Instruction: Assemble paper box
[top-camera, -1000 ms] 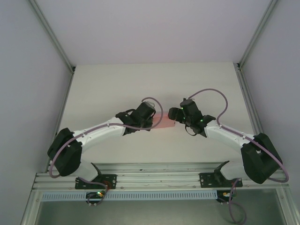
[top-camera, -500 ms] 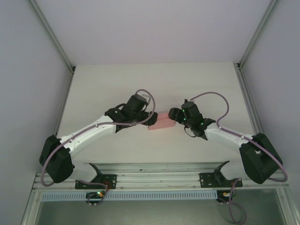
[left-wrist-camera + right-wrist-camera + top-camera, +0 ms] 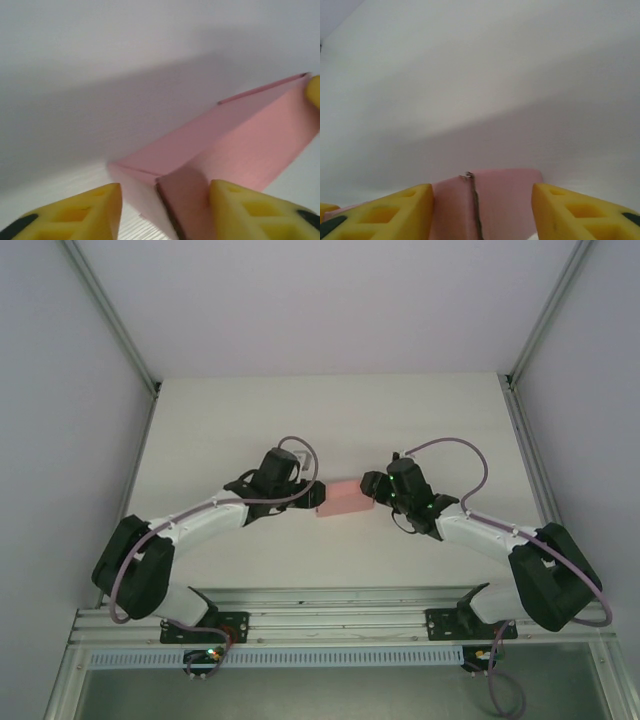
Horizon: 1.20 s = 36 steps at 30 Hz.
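The paper box (image 3: 343, 498) is lying on the white table (image 3: 250, 420) midway between the two arms, and the work seems to be sitting at the shaping stage: the pink card is already standing up as a low, long form rather than a flat sheet, while its ends are still waiting to be closed. The left gripper (image 3: 312, 495) is reaching in at the box's left end and the right gripper (image 3: 372, 485) at its right end, so both are bracketing it. From the left wrist, the left gripper (image 3: 165, 215) is holding its yellow fingers (image 3: 95, 210) wide apart with a loose end flap and corner of the paper box (image 3: 240, 145) poking into the gap, gripped by nothing; at the far end a yellow fingertip (image 3: 315, 92) of the other arm is touching the top corner. From the right wrist, the right gripper (image 3: 482, 215) is likewise standing wide open, the seamed end of the paper box (image 3: 502, 195) sitting between its fingers, though whether the pads are actually pressing the card is hard to tell at this angle. The next move is probably asking the left fingers to close on or push that flap inward while the right side is steadying the body. The box's interior is hidden, and nothing is showing inside it.
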Each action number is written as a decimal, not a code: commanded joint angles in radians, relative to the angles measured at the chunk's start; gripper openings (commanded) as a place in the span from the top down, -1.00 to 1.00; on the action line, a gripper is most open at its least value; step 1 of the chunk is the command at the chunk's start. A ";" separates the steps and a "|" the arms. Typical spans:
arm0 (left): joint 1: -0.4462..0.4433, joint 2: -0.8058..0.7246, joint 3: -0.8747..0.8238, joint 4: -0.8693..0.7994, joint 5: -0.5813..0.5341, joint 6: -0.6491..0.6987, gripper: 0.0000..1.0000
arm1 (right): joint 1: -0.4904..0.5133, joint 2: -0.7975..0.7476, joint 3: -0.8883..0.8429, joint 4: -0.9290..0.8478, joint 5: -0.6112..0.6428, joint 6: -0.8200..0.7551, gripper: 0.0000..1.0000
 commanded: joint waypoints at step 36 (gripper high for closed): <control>0.014 0.002 0.210 -0.224 -0.131 0.131 -1.00 | -0.069 0.006 0.221 -0.274 -0.081 -0.222 -0.44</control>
